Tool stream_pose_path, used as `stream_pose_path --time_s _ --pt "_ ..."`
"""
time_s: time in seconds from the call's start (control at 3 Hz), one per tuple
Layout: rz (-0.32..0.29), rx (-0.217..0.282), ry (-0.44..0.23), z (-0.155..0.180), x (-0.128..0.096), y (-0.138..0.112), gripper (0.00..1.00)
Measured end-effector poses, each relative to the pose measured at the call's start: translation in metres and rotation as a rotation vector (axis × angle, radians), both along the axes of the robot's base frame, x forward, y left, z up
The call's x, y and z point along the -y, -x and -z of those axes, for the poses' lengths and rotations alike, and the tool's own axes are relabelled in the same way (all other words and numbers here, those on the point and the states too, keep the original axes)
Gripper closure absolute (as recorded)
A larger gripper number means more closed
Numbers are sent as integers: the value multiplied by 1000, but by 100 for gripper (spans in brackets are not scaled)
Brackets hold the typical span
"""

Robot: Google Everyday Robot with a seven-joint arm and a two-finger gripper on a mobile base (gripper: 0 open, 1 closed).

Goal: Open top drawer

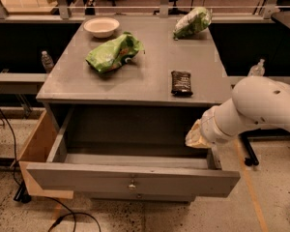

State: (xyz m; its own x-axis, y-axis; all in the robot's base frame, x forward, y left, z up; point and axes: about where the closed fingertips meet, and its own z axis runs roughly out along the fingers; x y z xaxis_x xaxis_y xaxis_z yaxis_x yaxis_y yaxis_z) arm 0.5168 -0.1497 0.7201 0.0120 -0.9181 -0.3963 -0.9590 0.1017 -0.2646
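Grey top drawer (130, 178) stands pulled out, tool (197, 137) by its side wall, grip state unclear.

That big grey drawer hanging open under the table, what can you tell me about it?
The wide grey top drawer is pulled far out from under the grey tabletop. It has a flat front panel, a small round metal knob at centre, and grey walls and floor. The robot's gripper sits by its right side wall, near the front.
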Motion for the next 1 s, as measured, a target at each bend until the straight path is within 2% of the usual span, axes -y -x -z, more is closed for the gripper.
stream_pose_path --time_s 0.67,1.0 --pt "24 -83 28 57 5 -1 100" --pt "0 -120 72 77 -1 9 100"
